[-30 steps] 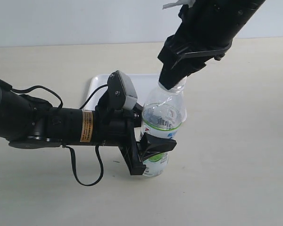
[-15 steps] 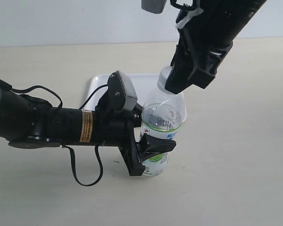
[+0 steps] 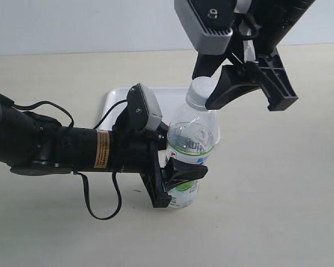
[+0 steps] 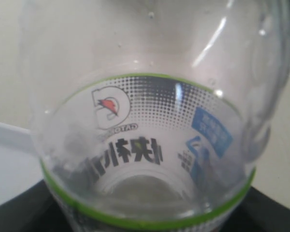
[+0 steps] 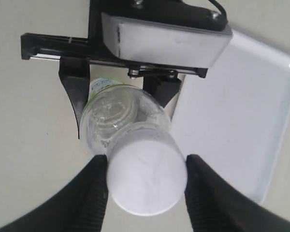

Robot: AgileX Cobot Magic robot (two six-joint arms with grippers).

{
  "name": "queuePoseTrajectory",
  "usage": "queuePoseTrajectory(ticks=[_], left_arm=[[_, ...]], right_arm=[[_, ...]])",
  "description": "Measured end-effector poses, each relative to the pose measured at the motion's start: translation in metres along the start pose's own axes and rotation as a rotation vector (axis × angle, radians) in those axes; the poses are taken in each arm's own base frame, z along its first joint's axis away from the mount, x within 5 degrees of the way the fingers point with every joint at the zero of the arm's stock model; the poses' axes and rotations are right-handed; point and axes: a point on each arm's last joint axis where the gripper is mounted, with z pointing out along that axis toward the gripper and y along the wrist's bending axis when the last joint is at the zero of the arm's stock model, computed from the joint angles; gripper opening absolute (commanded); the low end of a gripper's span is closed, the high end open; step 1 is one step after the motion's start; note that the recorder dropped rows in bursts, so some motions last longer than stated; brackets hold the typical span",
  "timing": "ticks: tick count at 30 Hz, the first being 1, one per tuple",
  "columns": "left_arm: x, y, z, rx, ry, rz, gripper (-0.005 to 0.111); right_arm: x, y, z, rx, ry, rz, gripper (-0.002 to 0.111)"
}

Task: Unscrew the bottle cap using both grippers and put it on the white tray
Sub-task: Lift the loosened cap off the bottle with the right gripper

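Note:
The clear bottle (image 3: 192, 139) with its green, white and blue label stands upright on the table in front of the white tray (image 3: 114, 101). My left gripper (image 3: 181, 175) is shut on its lower body from the left. Up close, the bottle (image 4: 150, 121) fills the left wrist view, with a black finger (image 4: 12, 217) at its edge. The white bottle cap (image 3: 202, 89) sits on the neck. My right gripper (image 5: 146, 181) comes down from above, its fingers (image 5: 94, 193) pressing both sides of the bottle cap (image 5: 146, 180).
The white tray (image 5: 241, 106) lies directly behind the bottle. The left arm's grey camera module (image 3: 147, 108) sits just left of the bottle's shoulder. The right arm's grey module (image 3: 206, 25) hangs above the cap. Bare beige table lies to the right.
My right gripper has turned about the bottle's neck. Its grey module swung into view above, and the white cap now shows beside the fingers. The left arm and bottle stayed still.

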Motion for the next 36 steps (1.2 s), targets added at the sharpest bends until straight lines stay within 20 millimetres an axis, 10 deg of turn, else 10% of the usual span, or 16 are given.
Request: queuePoseTrajectory(ticks=[27, 36], left_arm=[[0.000, 0.000, 0.000, 0.001, -0.002, -0.004, 0.000], [0.000, -0.001, 0.000, 0.007, -0.016, 0.026, 0.000]], right_arm=[[0.001, 0.000, -0.003, 0.018, 0.026, -0.380, 0.000], [0.002, -0.016, -0.026, 0.307, 0.081, -0.346, 0.000]])
